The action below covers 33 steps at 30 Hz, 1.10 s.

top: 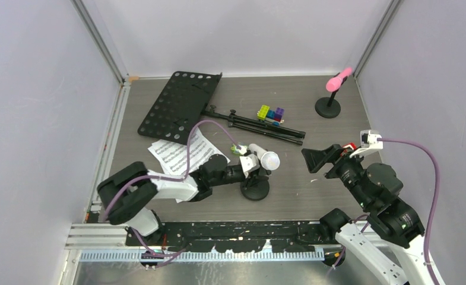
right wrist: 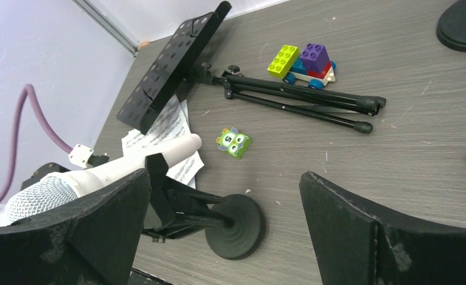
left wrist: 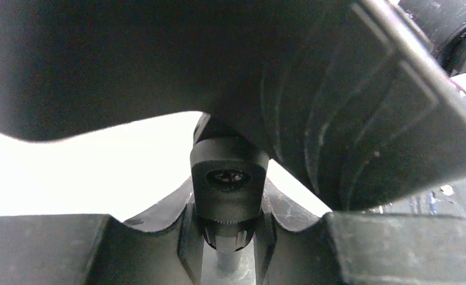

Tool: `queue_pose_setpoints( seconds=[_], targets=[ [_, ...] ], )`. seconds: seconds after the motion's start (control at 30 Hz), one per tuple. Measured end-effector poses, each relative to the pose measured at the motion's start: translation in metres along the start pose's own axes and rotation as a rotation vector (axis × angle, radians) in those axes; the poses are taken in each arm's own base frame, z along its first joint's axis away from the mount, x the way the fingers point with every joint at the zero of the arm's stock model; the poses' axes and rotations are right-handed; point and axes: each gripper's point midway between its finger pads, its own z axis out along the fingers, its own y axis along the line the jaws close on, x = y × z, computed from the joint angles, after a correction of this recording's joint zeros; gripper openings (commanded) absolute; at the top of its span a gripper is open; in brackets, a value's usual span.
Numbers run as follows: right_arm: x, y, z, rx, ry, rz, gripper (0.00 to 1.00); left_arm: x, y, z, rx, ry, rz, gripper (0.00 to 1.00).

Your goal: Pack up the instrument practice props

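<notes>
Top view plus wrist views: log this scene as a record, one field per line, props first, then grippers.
desk: lying down, far left
legs: folded together, stretched out to desk's right
pages: loose, by desk's near edge
white mic: clipped in near mount, centre
pink mic: in far mount, far right
blocks: stacked beside legs
green block: alone, near white mic
left gripper: at near mount's stem; grip unclear
right gripper: open, empty

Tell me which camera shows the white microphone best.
Right wrist: the white microphone is large, mesh head and handle clear, though the right hand hides part. Top external shows it small. Left wrist shows only the mic mount, no microphone.
</notes>
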Motion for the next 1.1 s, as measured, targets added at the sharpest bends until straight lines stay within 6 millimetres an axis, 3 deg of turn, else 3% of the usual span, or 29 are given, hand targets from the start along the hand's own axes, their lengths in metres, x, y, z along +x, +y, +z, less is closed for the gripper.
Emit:
queue_pose_setpoints(
  seconds=[0.1,0.2,0.4,0.7,0.8,1.0,1.1],
  targets=[
    [0.002,-0.003,0.0,0.011,0.006,-0.003,1.0,0.005,0.003,0.014,0.01,-0.046,0.019,0.0],
    [0.004,-0.005,-0.002,0.019,0.012,-0.007,1.0,0.012,0.007,0.023,0.003,-0.066,0.035,0.07],
    [0.009,-0.01,-0.005,0.034,0.023,-0.016,1.0,0.009,0.016,0.028,-0.036,-0.101,0.07,0.4],
    [0.011,-0.013,-0.004,0.04,0.026,-0.028,1.0,-0.014,0.029,0.021,-0.116,-0.182,0.12,0.59],
    [0.011,-0.013,-0.004,0.04,0.026,-0.031,1.0,-0.013,0.029,0.02,-0.121,-0.182,0.12,0.81],
    [0.009,-0.016,-0.004,0.056,0.018,-0.032,1.0,0.0,0.024,0.007,-0.119,-0.14,0.098,0.84],
    [0.01,-0.022,-0.004,0.081,0.003,-0.03,1.0,0.0,0.018,-0.009,-0.118,-0.125,0.091,0.85]
  ],
)
